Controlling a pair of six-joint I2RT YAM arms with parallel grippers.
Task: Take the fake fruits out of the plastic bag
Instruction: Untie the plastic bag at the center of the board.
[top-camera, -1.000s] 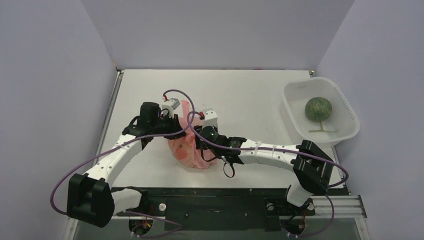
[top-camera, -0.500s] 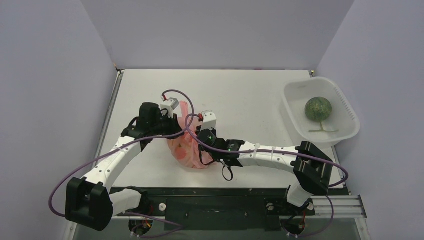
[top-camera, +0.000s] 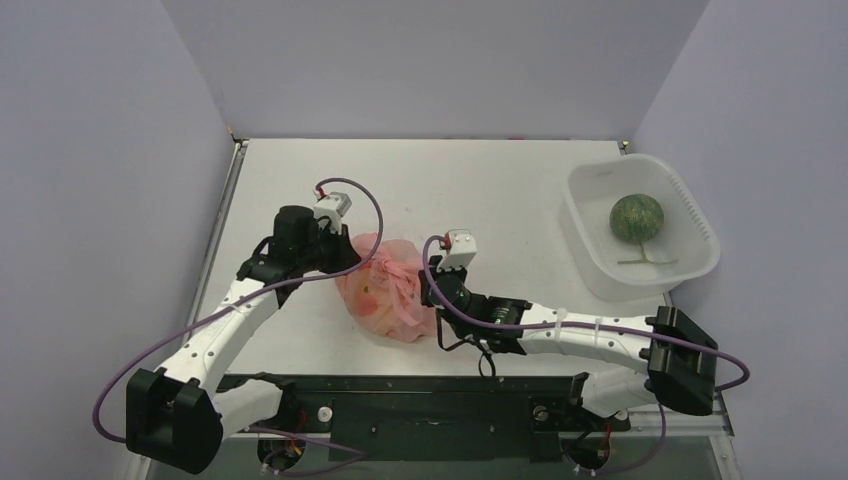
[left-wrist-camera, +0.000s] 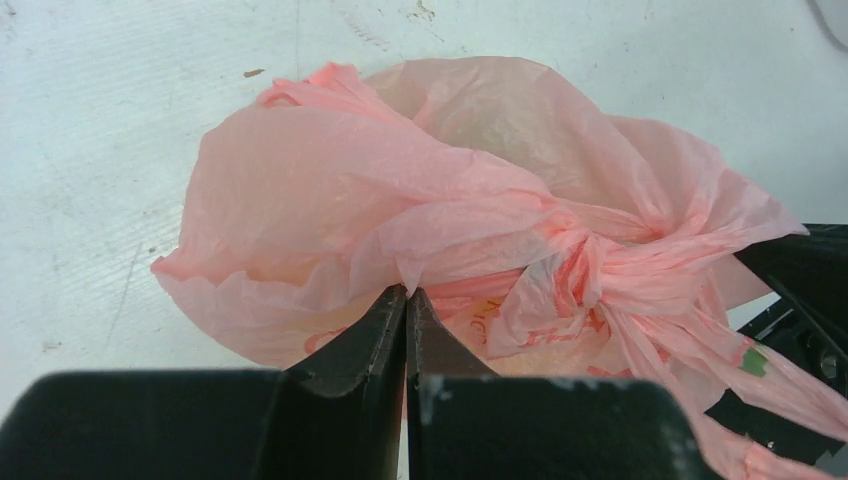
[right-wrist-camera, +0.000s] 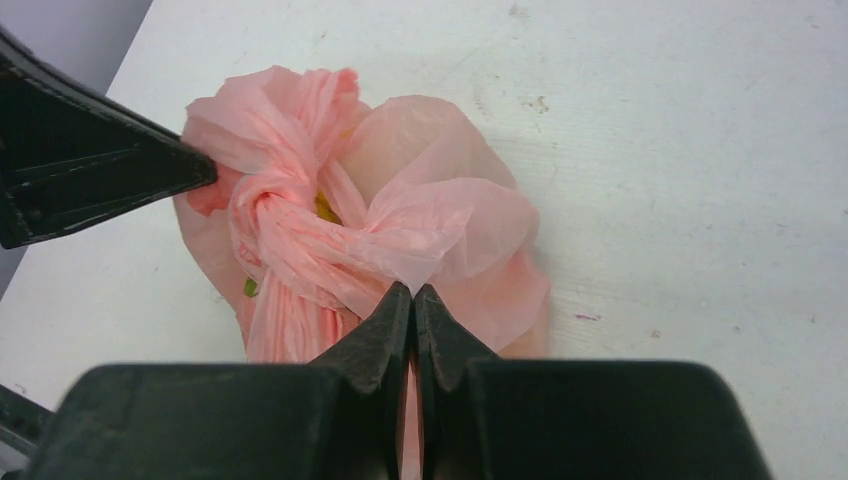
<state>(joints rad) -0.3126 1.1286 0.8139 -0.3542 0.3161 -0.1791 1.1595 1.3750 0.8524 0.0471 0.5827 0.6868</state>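
Note:
The pink plastic bag (top-camera: 385, 295) lies on the table between my arms, its handles twisted into a knot (left-wrist-camera: 585, 262). It also shows in the right wrist view (right-wrist-camera: 400, 200). My left gripper (top-camera: 347, 259) is at the bag's left side, shut on a fold of its film (left-wrist-camera: 405, 290). My right gripper (top-camera: 427, 291) is at the bag's right side, shut on another fold (right-wrist-camera: 412, 288). The fake fruits are almost wholly hidden inside; only a yellow glimpse (right-wrist-camera: 324, 208) and a green speck (right-wrist-camera: 250, 287) show by the knot.
A white rigid tub (top-camera: 700, 262) stands at the right edge with a green melon-like ball (top-camera: 637, 216) in it. Grey walls close in the table on the left, back and right. The left fingers (right-wrist-camera: 190, 170) show in the right wrist view.
My right gripper has drawn back to the right, off the top of the bag to its right side. The raised handle part has dropped and the bag has spread wider.

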